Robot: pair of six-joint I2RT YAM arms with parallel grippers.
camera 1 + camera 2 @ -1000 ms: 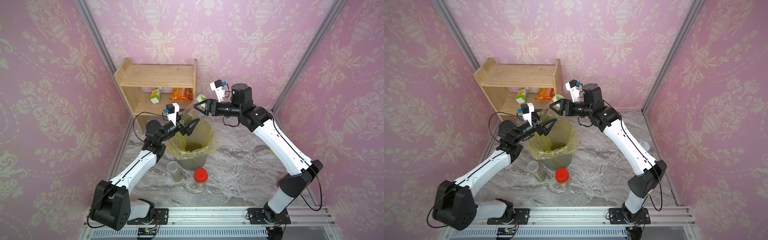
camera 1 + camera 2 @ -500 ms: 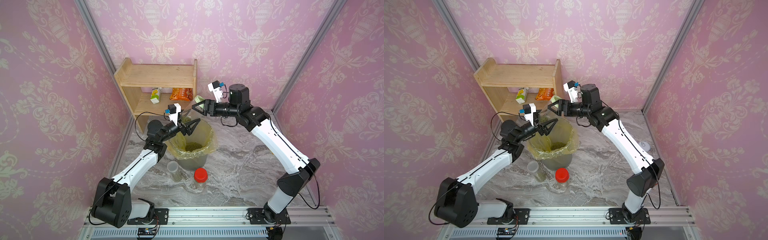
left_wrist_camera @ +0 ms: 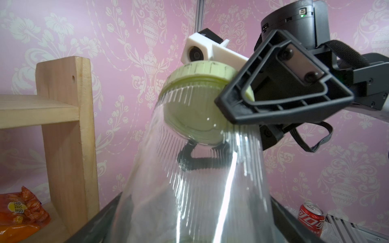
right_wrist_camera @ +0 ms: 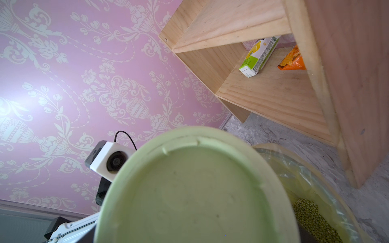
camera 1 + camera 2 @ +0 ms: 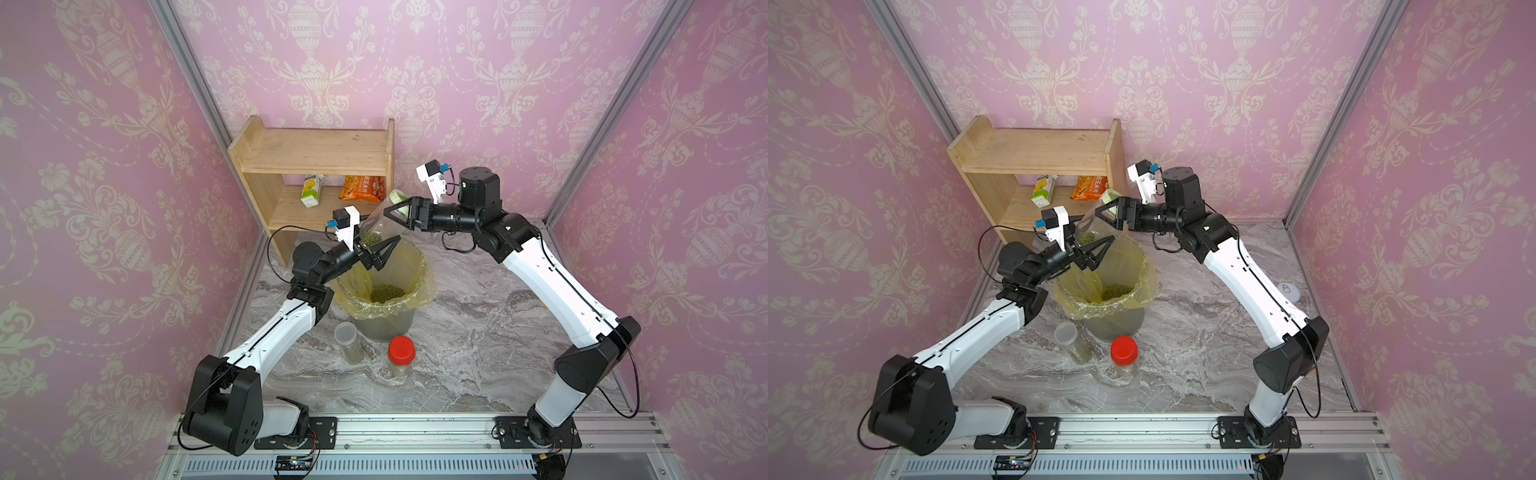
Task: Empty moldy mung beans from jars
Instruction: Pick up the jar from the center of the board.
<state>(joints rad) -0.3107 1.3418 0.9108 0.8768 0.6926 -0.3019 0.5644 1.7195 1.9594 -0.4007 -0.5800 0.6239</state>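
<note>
— Mung beans (image 5: 371, 237), where do we have them?
— Low in the tilted jar (image 5: 380, 222) (image 5: 1096, 224), above the bin (image 5: 390, 328) in both top views; our left jaws clamp its base, our right jaws pinch the pale green lid (image 5: 397, 196).
— And from the left wrist?
— Lid (image 3: 202, 71) seated, nothing pours. The right wrist shows us the lid (image 4: 189, 199) and beans (image 4: 313, 218) heaped in the bin.
— What worries us?
— If the slick jar turns in our left jaws, it may drop and scatter beans over the table (image 5: 478, 353).
</note>
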